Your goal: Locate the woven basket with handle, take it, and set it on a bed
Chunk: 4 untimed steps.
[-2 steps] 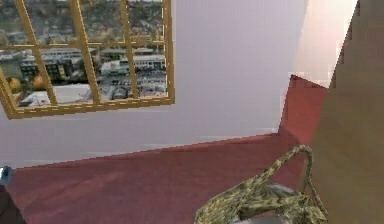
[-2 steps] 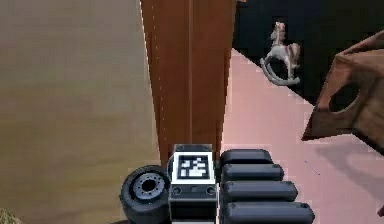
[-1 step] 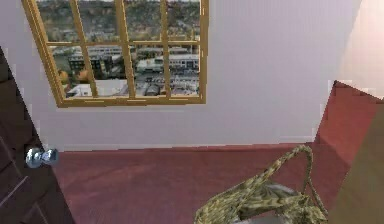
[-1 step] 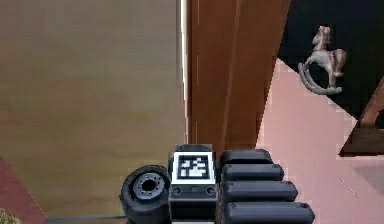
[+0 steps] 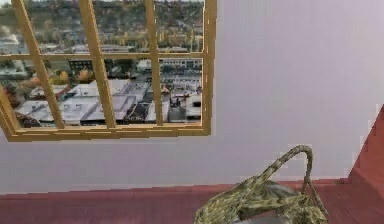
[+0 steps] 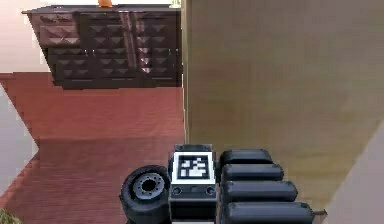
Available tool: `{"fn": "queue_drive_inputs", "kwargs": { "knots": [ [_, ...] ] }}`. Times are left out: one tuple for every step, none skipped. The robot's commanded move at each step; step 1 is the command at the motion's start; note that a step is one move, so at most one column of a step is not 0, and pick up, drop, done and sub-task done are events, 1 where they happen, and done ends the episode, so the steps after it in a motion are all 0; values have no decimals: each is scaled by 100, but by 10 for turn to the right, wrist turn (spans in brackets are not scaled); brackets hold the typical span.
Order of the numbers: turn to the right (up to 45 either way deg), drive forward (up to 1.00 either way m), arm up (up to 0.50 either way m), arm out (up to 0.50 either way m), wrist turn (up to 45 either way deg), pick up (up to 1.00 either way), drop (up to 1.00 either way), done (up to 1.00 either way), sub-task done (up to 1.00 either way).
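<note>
Woven basket (image 5: 262,200) sits on red-brown floor (image 5: 110,208) at forward view's lower right, near wall, handle arching up and right. Gripper (image 6: 148,195) low in arm side view, far end indistinct; cannot tell whether it holds anything. Judgement: basket lies ahead of arm, so base must advance.

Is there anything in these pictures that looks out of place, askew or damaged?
The woven basket at the forward view's bottom right stands upright on the reddish floor. Nothing stands out.
</note>
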Motion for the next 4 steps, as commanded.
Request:
{"fn": "queue_drive_inputs", "kwargs": {
  "knots": [
    [120,0,0,0,0,0,0,0,0],
    [0,50,0,0,0,0,0,0,0],
    [450,0,0,0,0,0,0,0,0],
    [180,0,0,0,0,0,0,0,0]
  ]
}}
